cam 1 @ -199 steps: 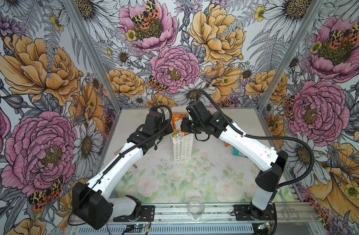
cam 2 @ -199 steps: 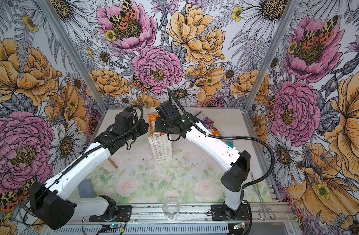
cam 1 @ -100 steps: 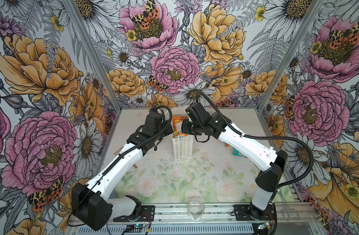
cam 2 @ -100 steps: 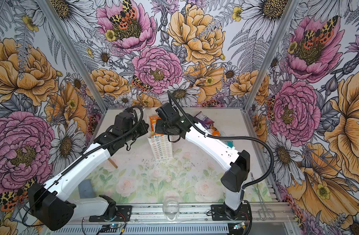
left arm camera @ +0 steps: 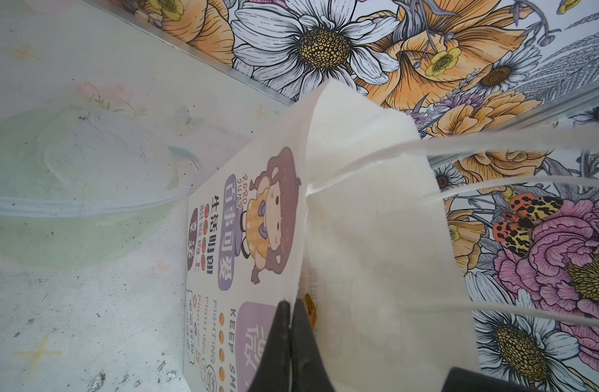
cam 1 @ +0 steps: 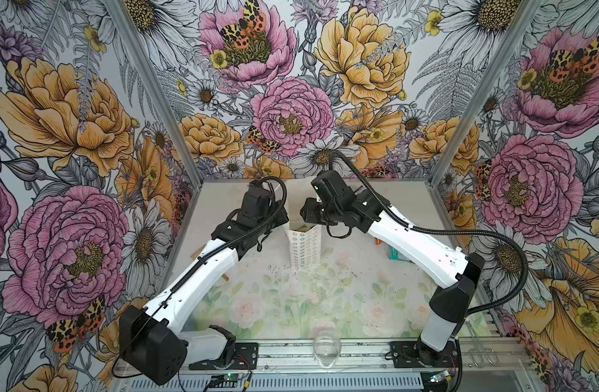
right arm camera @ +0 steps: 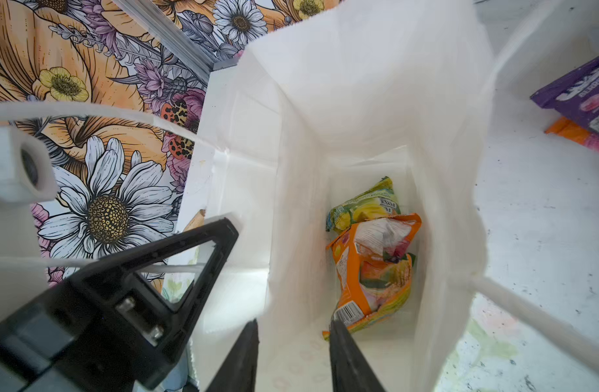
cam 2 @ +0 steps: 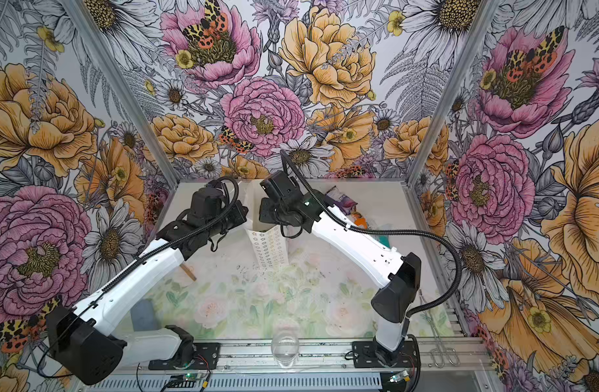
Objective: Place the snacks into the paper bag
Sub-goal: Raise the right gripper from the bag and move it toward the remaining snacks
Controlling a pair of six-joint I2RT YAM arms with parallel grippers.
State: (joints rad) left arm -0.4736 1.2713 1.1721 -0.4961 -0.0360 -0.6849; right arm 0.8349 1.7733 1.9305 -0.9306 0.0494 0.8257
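The white paper bag stands upright mid-table, mouth open. The left gripper is pinched tight on the bag's rim. The right gripper hangs over the mouth, jaws partly apart with nothing between them. At the bottom of the bag an orange-and-white packet lies against the green-yellow FOX'S packet. Outside on the table, the purple packet overlaps a second orange packet; the teal packet lies partly under the right arm
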